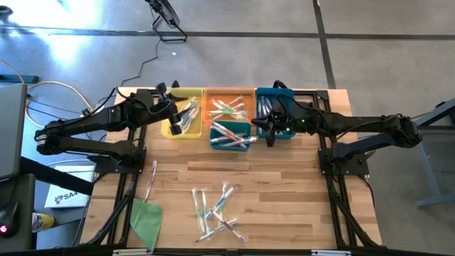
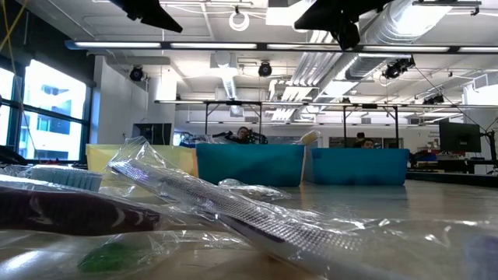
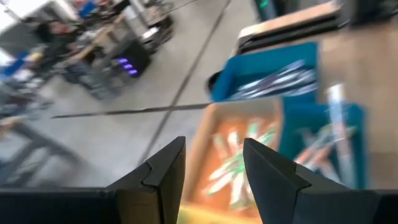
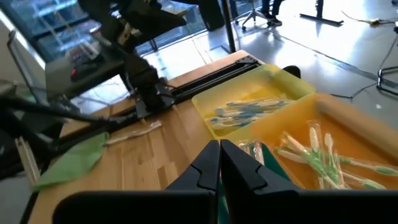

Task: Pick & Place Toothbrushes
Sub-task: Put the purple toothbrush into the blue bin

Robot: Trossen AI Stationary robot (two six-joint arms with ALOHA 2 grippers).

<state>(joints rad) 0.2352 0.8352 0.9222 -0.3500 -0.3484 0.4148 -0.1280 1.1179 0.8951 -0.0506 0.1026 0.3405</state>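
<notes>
Seen from above, the left gripper hangs over the yellow bin at about eleven o'clock on the table, its fingers apart and holding nothing. Toothbrushes lie scattered toward six o'clock, with more in the orange bin and teal bins. At one o'clock, the right gripper hovers there, fingers pressed together, empty.

Toothbrushes lie loose on the table, before the bins.
</notes>
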